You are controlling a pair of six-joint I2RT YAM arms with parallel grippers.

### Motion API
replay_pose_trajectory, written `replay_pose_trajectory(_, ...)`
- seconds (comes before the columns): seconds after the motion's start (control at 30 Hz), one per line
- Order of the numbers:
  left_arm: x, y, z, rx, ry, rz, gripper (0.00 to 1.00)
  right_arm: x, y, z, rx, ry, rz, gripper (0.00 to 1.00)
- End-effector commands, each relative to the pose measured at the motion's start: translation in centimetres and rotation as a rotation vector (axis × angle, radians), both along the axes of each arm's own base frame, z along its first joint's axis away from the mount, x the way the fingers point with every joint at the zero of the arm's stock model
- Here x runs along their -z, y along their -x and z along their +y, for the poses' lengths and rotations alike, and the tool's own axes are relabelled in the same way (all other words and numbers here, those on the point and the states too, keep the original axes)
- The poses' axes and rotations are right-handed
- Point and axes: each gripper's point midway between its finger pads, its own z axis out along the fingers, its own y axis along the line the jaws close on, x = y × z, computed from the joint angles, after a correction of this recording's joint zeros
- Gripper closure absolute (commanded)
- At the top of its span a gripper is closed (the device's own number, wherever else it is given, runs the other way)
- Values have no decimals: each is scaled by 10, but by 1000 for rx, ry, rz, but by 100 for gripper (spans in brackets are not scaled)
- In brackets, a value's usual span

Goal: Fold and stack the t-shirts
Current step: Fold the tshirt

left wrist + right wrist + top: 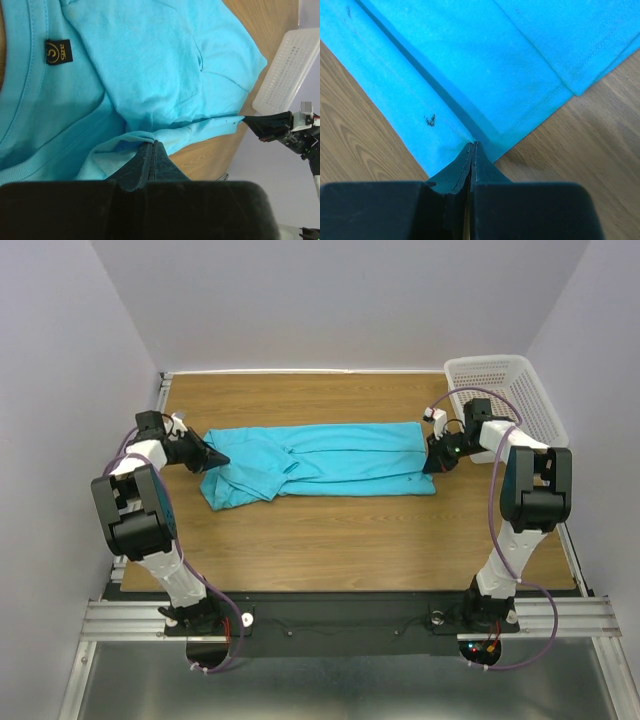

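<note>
One turquoise t-shirt (330,465) lies in a long band across the middle of the wooden table, folded lengthwise. Its neck end is on the left and bunched, and its hem is on the right. My left gripper (222,461) is at the neck end, shut on a fold of fabric (151,144) below the collar and its black size label (59,51). My right gripper (432,466) is at the hem end, shut on the hem's edge (472,145), where the cloth puckers at the tips. A small dark speck (430,119) marks the fabric near it.
A white perforated basket (505,390) stands at the table's back right corner, just behind the right arm. Bare wood (330,540) lies in front of the shirt, down to the near edge. White walls close in the sides and back.
</note>
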Motion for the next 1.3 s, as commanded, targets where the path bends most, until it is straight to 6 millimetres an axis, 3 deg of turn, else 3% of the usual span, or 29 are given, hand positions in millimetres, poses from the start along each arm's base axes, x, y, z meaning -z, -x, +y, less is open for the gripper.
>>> replay_pose_trajectory(0.0,-16,-15,-1,18,-5,-56,100,-11,-15,-1,7,13,-60,100)
replay_pose_trajectory(1.27,1,-37,-4,34,-32,-28,100,-3,-17,-4,30,28,-44,99)
